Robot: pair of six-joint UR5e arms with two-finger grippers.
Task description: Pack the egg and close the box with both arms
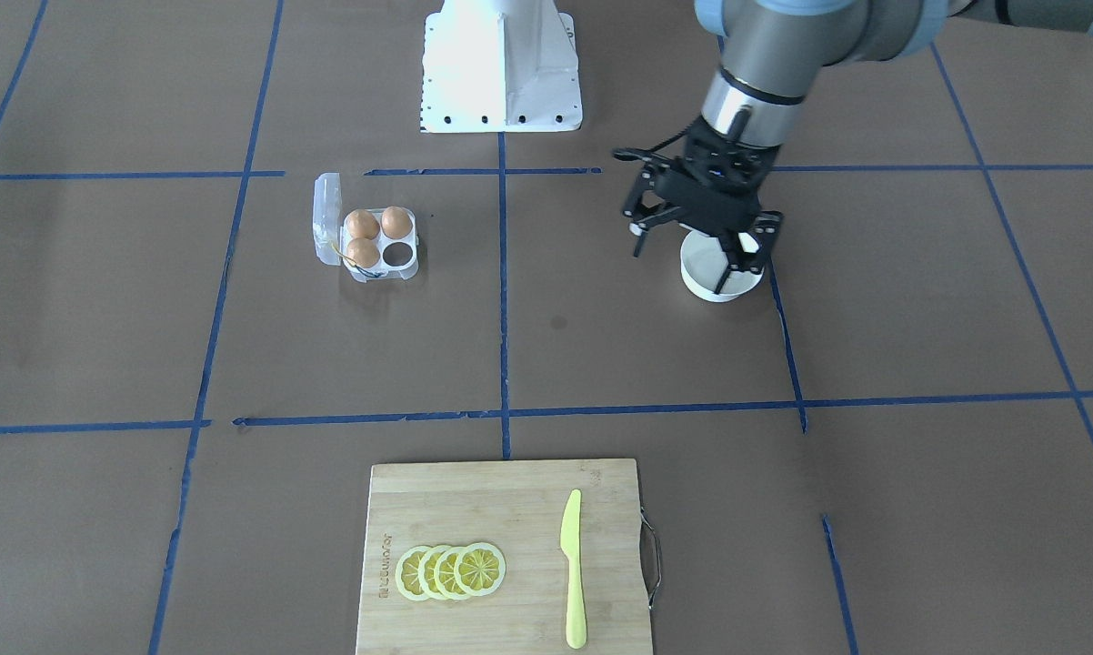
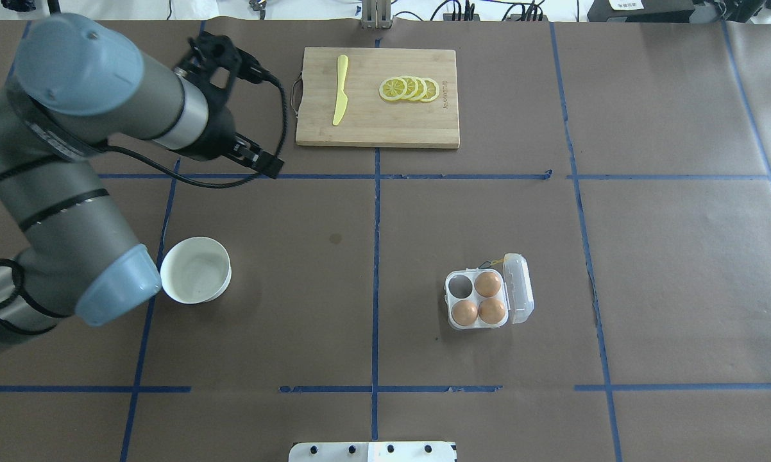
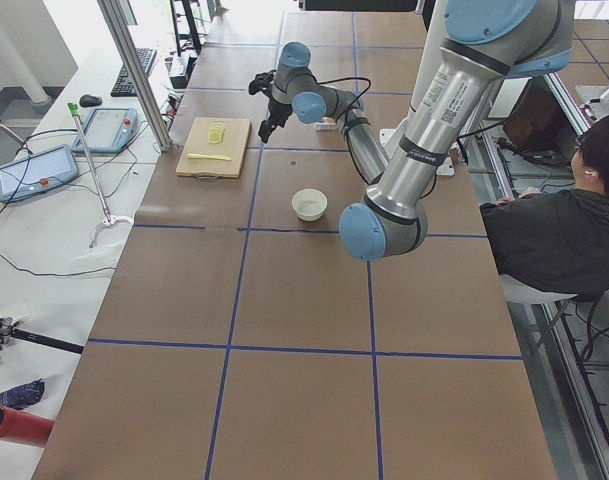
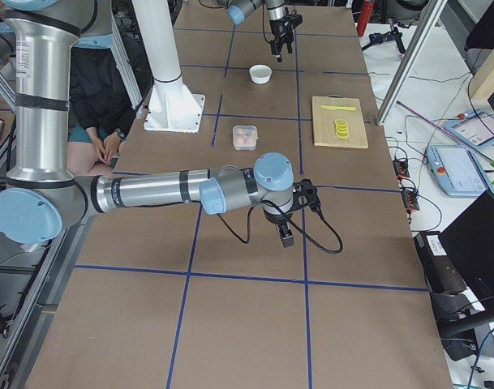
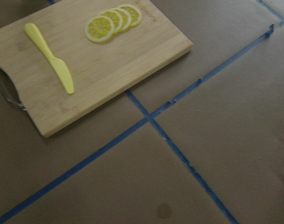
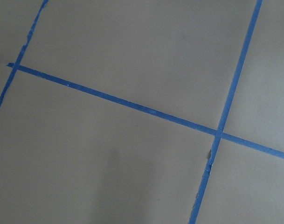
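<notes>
left gripper point(image 1: 692, 257): mine, fingers point(image 1: 639, 238) spread wide apart. It's held up off the table. The front view has it overlapping the bowl, while the overhead view puts it nearer the board's handle end. Well apart from the box.
right gripper point(image 4: 285, 231): mine, seen only in the right side view, held up over bare table. It's open. My wrist cam there shows just brown paper and tape lines.
table point(image 2: 680, 256): brown paper cover, blue tape grid.
left arm point(image 2: 71, 192): comes in on the bowl's side, forearm reaching out toward the board.
right arm point(image 4: 149, 193): stretched out well above the table, well apart from the box.
pedestal point(image 1: 501, 73): white, at my base edge of the table.
cutting board point(image 2: 385, 125): bamboo, wire handle on its end toward my left, at the far edge from me.
bowl point(image 2: 196, 273): round, white, on my left half, just beside my left arm's elbow cap in the overhead view.
box point(image 2: 455, 301): clear four-cup carton on my right half, near the centre tape line. Lid point(image 2: 520, 295) is swung open and lies flat on the side away from the bowl.
knife point(image 2: 340, 90): yellow, lies flat on the board, at the handle end.
lemon slices point(image 2: 410, 88): four in an overlapping row on the board, apart from the knife.
eggs point(image 2: 488, 283): three tan-brown ones, each in a cup of the box. The fourth cup point(image 2: 462, 287), on the bowl side, holds none.
string point(image 2: 496, 261): thin and yellow, at the box's edge beside the lid hinge.
</notes>
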